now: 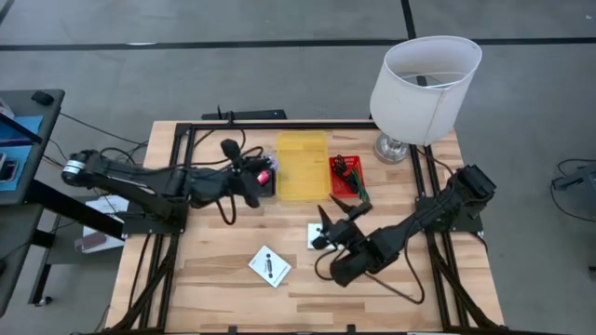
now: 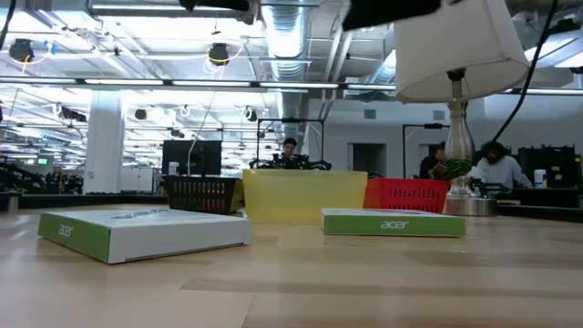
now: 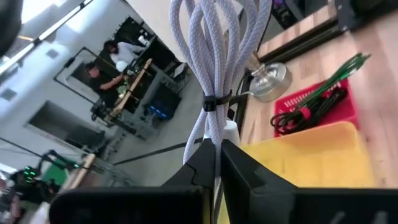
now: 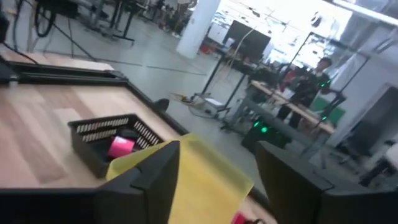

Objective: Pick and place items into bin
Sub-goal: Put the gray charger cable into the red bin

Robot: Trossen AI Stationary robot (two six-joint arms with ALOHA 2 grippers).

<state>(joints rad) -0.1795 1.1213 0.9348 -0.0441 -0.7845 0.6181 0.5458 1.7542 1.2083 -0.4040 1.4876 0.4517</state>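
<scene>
Along the tabletop's (image 1: 214,279) far edge, bins hold cords; two white boxes (image 1: 269,267) remain. Left claw (image 3: 214,158) pinches a pale cord bundle (image 3: 214,56); right claw (image 4: 217,180) gapes empty.

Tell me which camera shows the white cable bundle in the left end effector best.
The left wrist view: the white cable bundle fills it, bound by a black tie and pinched in the left end effector. The high, low and right wrist views don't show it clearly.
</scene>
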